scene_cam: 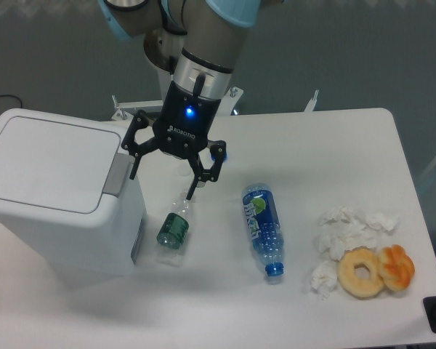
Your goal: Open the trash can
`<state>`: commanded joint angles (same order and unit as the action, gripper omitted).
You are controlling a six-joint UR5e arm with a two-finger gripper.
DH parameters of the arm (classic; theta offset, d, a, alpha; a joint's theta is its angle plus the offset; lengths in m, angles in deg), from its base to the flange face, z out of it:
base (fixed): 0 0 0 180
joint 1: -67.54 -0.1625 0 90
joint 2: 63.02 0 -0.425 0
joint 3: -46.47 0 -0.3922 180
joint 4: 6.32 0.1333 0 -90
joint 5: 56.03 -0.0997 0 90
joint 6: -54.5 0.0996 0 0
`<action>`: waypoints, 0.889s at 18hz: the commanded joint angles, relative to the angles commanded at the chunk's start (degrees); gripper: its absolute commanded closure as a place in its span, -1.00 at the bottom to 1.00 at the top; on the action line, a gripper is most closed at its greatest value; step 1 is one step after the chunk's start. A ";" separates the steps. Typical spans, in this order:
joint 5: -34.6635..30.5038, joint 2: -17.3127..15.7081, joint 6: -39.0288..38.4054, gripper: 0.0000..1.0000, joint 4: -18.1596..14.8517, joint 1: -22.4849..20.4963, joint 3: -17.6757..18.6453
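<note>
The trash can [54, 189] is a large white boxy bin at the left of the table, its flat lid [47, 160] shut. Its grey push tab [117, 173] sits on the right edge of the lid. My gripper [164, 186] hangs just right of the tab, open and empty, with one finger [135, 166] close beside the tab and the other above a clear bottle. I cannot tell whether the finger beside it touches the tab.
A clear bottle with a green label [174, 227] lies right of the bin, under the gripper. A blue-labelled bottle [262, 227] lies in the middle. Crumpled tissues [345, 233] and two doughnuts [376, 270] lie at the right.
</note>
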<state>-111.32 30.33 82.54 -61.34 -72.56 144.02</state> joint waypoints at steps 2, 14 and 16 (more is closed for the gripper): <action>0.00 -0.44 0.00 -1.00 0.00 0.26 0.26; 0.00 -0.09 -0.44 -1.00 0.09 1.32 0.71; 0.00 0.09 -0.44 -1.00 0.17 1.32 0.79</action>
<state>-111.32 30.41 82.10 -61.16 -71.24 144.82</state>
